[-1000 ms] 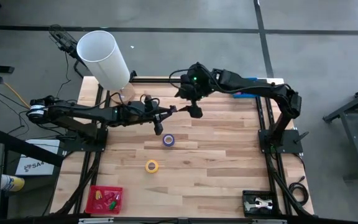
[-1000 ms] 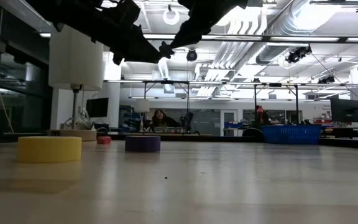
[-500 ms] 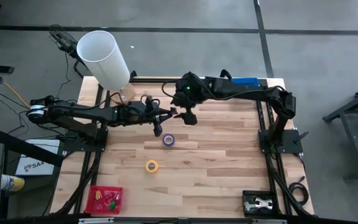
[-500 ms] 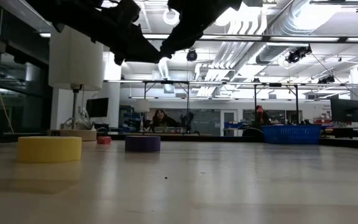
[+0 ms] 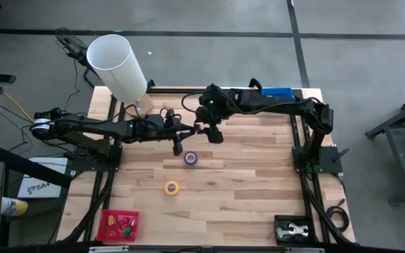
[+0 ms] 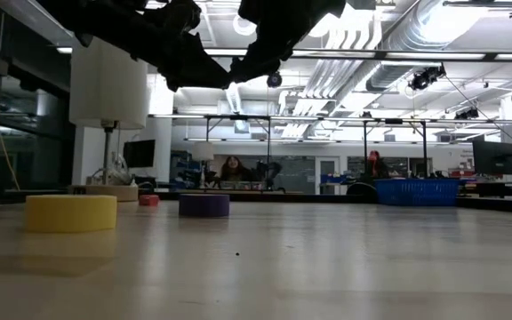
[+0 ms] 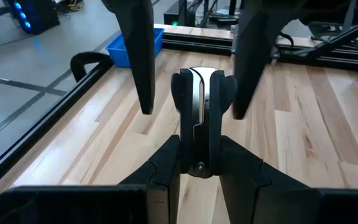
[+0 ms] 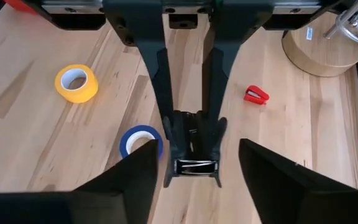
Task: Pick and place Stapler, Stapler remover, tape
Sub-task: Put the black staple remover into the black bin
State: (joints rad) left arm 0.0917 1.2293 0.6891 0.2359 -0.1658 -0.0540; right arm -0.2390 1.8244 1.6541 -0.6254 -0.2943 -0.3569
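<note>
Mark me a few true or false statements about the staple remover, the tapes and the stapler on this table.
1. The left gripper holds the staple remover. True.
2. The right gripper is open, a finger on each side of the staple remover. True.
3. The yellow tape is stacked on the blue tape. False: they lie apart on the table.
4. The stapler is held up in the air. False: it lies on the table near the lamp base.
</note>
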